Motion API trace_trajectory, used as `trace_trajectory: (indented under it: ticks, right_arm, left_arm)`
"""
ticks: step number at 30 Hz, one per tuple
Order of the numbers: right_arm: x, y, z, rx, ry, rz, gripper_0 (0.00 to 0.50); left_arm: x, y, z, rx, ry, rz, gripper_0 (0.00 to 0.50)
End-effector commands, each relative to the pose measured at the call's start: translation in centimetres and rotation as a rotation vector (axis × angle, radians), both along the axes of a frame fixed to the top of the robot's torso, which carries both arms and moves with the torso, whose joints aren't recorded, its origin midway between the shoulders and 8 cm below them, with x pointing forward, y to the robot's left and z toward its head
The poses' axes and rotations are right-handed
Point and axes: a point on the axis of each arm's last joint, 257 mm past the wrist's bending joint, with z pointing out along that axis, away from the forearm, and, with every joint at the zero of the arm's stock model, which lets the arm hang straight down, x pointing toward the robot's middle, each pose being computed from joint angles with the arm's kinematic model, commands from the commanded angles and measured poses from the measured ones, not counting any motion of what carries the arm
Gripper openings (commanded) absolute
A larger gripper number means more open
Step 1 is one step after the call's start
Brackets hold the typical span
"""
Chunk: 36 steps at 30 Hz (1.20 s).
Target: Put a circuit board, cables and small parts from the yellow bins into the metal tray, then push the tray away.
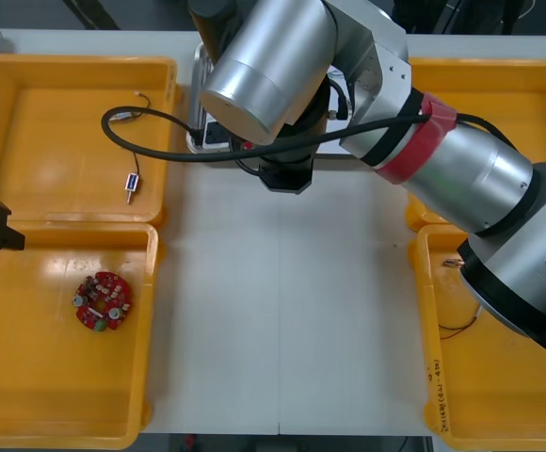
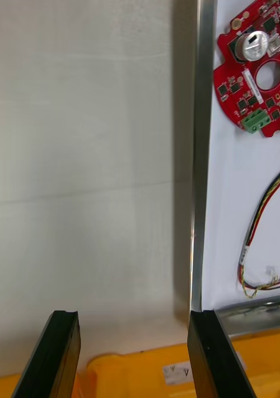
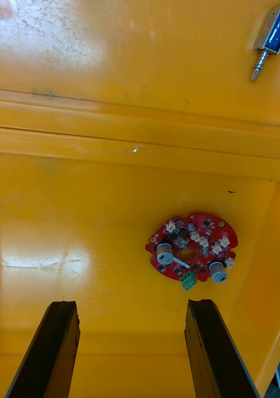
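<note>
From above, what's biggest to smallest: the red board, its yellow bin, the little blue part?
Largest: the yellow bin holding the board. Then the red board. Smallest: the little blue part.

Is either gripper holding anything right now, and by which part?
Nothing. The right gripper is open beside the metal tray's rim; the left gripper is open above the yellow bin with a circuit board.

Silver arm [image 1: 485, 179] — red band [image 1: 412, 151], blk fingers [image 2: 60, 354]

Pale, matte table [image 1: 282, 311] with a faint centre seam, dark floor [image 1: 151, 11] beyond its far edge.
</note>
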Motion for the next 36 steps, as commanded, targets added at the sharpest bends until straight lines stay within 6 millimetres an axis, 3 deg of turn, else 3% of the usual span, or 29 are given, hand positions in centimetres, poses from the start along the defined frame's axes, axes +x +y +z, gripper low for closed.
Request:
trace_trajectory:
  ticks: [1, 9, 15, 18, 20, 27, 36]
  right_arm:
    - [-1.8, -2.0, 1.1, 0.047, -0.038, -0.013, 0.500]
    - [-3.2, -2.8, 3.6, 0.245, -0.098, -0.038, 0.500]
    - [-4.1, -3.9, 4.4, 0.449, -0.103, -0.197, 0.500]
    - [-4.2, -5.5, 3.9, 0.544, -0.087, -0.319, 0.500]
    - [-4.3, -7.0, 3.2, 0.612, -0.066, -0.431, 0.500]
    - [-4.4, -11.0, 3.4, 0.778, -0.066, -0.661, 0.500]
    - [-6.4, -21.0, 1.7, 0.800, -0.112, -0.856, 0.500]
  left_arm:
    - [-0.4, 1.5, 1.5, 0.084, -0.025, -0.071, 0.500]
    - [-0.4, 1.5, 1.5, 0.084, -0.025, -0.071, 0.500]
    - [-0.4, 1.5, 1.5, 0.084, -0.025, -0.071, 0.500]
    - [-0.4, 1.5, 1.5, 0.084, -0.025, -0.071, 0.500]
    - [-0.4, 1.5, 1.5, 0.084, -0.025, -0.071, 0.500]
    - [-0.4, 1.5, 1.5, 0.084, -0.025, -0.071, 0.500]
    - [-0.4, 1.5, 1.5, 0.084, -0.025, -0.071, 0.500]
